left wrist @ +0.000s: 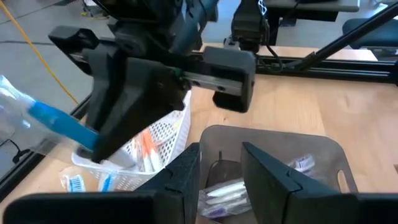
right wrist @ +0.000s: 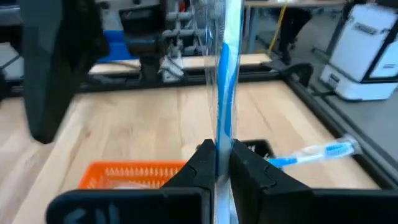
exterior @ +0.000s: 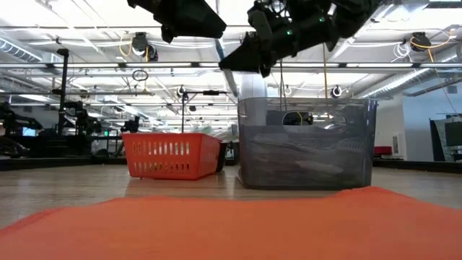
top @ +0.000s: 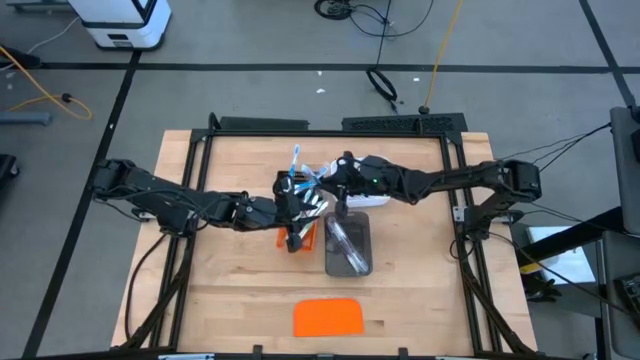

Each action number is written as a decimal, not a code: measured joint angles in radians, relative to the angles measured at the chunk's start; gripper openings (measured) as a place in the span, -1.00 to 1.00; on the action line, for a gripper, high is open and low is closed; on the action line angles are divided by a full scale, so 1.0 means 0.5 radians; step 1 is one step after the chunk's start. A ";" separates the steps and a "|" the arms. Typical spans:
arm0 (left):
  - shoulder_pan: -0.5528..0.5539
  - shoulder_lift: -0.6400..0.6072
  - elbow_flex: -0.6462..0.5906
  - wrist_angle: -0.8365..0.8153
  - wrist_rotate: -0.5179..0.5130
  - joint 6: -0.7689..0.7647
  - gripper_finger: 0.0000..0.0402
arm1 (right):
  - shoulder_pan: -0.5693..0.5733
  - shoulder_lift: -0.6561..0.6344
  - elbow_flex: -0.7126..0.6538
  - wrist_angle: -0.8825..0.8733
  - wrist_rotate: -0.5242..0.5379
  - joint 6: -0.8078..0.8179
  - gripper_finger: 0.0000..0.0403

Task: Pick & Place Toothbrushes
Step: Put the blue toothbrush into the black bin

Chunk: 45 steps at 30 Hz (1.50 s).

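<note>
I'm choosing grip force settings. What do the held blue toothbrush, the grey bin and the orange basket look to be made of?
Blue toothbrush: glossy plastic, apparently in clear wrap that glints, pinched by the right gripper. Grey bin: smooth translucent plastic; contents show through. Orange basket: rigid plastic, likely matte, with slotted walls.

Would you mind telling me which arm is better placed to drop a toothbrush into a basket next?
The right: its gripper is already shut on a blue toothbrush, above the baskets. The left gripper is open and empty.

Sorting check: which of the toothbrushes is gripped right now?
The blue toothbrush pinched upright in the right gripper; the others lie loose in baskets or on the table.
</note>
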 joint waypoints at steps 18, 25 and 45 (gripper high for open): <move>-0.001 0.000 0.000 -0.267 -0.513 -0.021 -0.41 | -0.119 0.001 0.092 -0.267 -0.256 0.062 -0.92; -0.001 0.000 0.000 -0.296 -0.720 0.406 -0.41 | -0.103 0.001 0.090 -0.387 -0.228 0.083 -0.92; -0.033 0.000 0.000 -0.274 -1.247 1.113 -0.41 | -0.047 0.001 0.089 -0.489 -0.395 0.244 -0.92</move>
